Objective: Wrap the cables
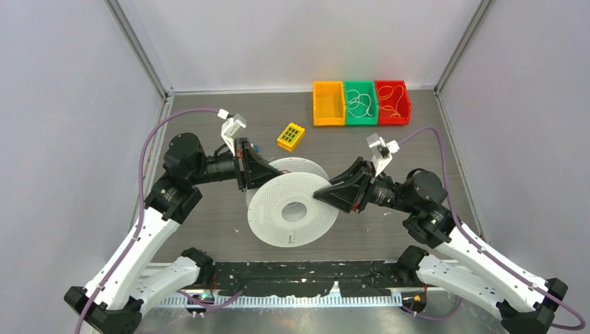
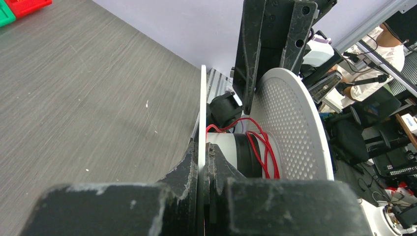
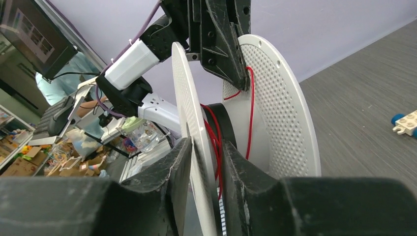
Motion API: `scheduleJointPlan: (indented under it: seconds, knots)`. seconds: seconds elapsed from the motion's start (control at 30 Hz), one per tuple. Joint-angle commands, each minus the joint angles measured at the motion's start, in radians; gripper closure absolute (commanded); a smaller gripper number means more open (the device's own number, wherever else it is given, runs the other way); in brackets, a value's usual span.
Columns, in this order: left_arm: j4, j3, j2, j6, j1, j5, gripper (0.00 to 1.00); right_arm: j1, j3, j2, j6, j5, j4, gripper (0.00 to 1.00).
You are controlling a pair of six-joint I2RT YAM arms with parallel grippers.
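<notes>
A white spool [image 1: 278, 229] with two perforated flanges is held up above mid-table. The cable [image 2: 265, 152], a thin red wire, loops loosely round the spool's core by a black band. A strand of the cable [image 3: 252, 113] runs up the inside of the far flange. My left gripper [image 1: 259, 175] is shut on the rim of one flange [image 2: 202, 98]. My right gripper [image 1: 322, 195] straddles the rim of the other flange [image 3: 184, 98]. Its jaws stand slightly apart, with red wire between that flange and one finger [image 3: 236, 167].
An empty orange bin and green [image 1: 360, 103] and red [image 1: 392, 102] bins holding thin wires stand at the back. A yellow block [image 1: 291, 136] lies behind the spool. A small blue-and-white brick [image 3: 405, 123] lies on the table. Black tape [image 1: 278, 275] lines the near edge.
</notes>
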Motion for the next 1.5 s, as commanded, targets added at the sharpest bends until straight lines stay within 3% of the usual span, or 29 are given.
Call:
scheduleJointPlan:
  seconds: [0.0, 0.07, 0.1, 0.17, 0.27, 0.47, 0.6, 1.03, 1.2, 1.47]
  knots:
    - [0.096, 0.007, 0.0, -0.029, 0.012, 0.038, 1.0, 0.0, 0.001, 0.038, 0.057, -0.051, 0.127, 0.66]
    - [0.101, 0.006, -0.001, -0.028, 0.013, 0.036, 1.0, 0.0, -0.008, 0.039, 0.064, -0.046, 0.148, 0.75]
    - [0.101, 0.003, -0.001, -0.027, 0.014, 0.037, 1.0, -0.001, -0.012, 0.038, 0.068, -0.04, 0.157, 0.88]
    - [0.099, 0.001, -0.001, -0.021, 0.018, 0.035, 1.0, 0.0, -0.024, 0.024, 0.066, -0.012, 0.185, 0.94]
    - [0.056, -0.001, -0.004, 0.014, 0.032, 0.02, 0.99, 0.0, -0.05, -0.019, 0.016, 0.029, 0.239, 0.95]
    - [0.077, -0.063, -0.032, 0.031, 0.049, 0.014, 0.81, 0.0, -0.042, -0.074, -0.146, 0.117, 0.208, 0.95]
    - [0.105, -0.088, -0.044, 0.035, 0.049, 0.018, 0.74, 0.0, -0.043, -0.07, -0.169, 0.11, 0.239, 0.95]
    - [0.101, -0.102, -0.034, 0.067, 0.049, 0.017, 0.7, -0.002, -0.026, -0.051, -0.236, 0.172, 0.147, 0.95]
    - [-0.019, -0.088, -0.074, 0.184, 0.05, -0.125, 0.66, -0.002, 0.011, -0.036, -0.242, 0.246, 0.043, 0.95]
    - [-0.012, -0.084, -0.146, 0.219, 0.05, -0.202, 0.58, -0.007, -0.017, -0.037, -0.229, 0.261, 0.033, 0.95]
